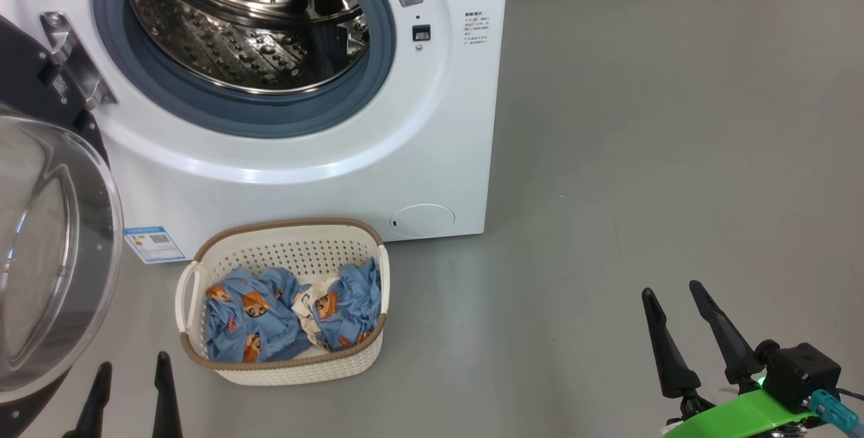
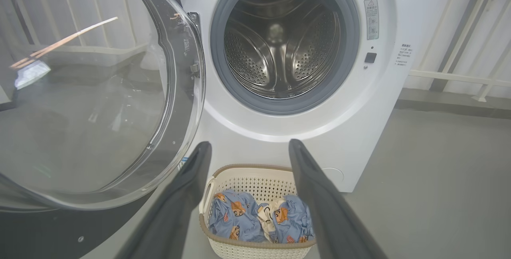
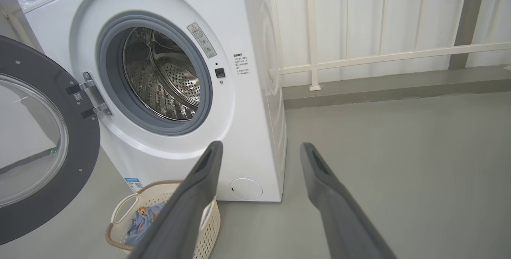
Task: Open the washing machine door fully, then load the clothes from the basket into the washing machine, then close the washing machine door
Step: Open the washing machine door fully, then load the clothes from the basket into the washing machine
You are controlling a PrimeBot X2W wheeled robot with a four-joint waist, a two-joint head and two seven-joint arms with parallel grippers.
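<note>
Washing machine door (image 1: pixel 54 256): stands wide open on its hinge (image 1: pixel 74 60) at the robot's left, with the glass bowl bulging outward, well clear of the opening.
Washing machine (image 1: pixel 324 175): a white box on the grey floor (image 1: pixel 641 121). Its steel drum (image 1: pixel 250 26) shows inside the grey-blue gasket (image 1: pixel 270 124).
Basket (image 1: pixel 290 252): on the floor just in front of the machine, below the opening, between the blue label sticker (image 1: pixel 154 243) and the round filter cap (image 1: pixel 423 220).
Clothes (image 1: pixel 270 320): light-blue pieces with orange-brown faces and a cream scrap, bunched in the bottom of the basket.
Head view gives: both grippers at once, the sticker in full, and the basket seen from above.
Left wrist view gives: a straight look at the drum's back wall, with the clothes framed between that gripper's own fingers.
Right wrist view gives: the machine's side panel, a white railing (image 3: pixel 391 55) along the wall behind, and the door's black inner rim with its screws. One finger partly hides the basket.
Left gripper (image 1: pixel 133 360): low at the lower left, beside the basket and near the door's lower rim. Its fingers are spread and grasp nothing, aimed over the basket at the machine.
Right gripper (image 1: pixel 671 288): well apart to the right over the floor, released with its fingers spread and leaning slightly left. A green mount (image 1: pixel 742 414) sits at its base.
</note>
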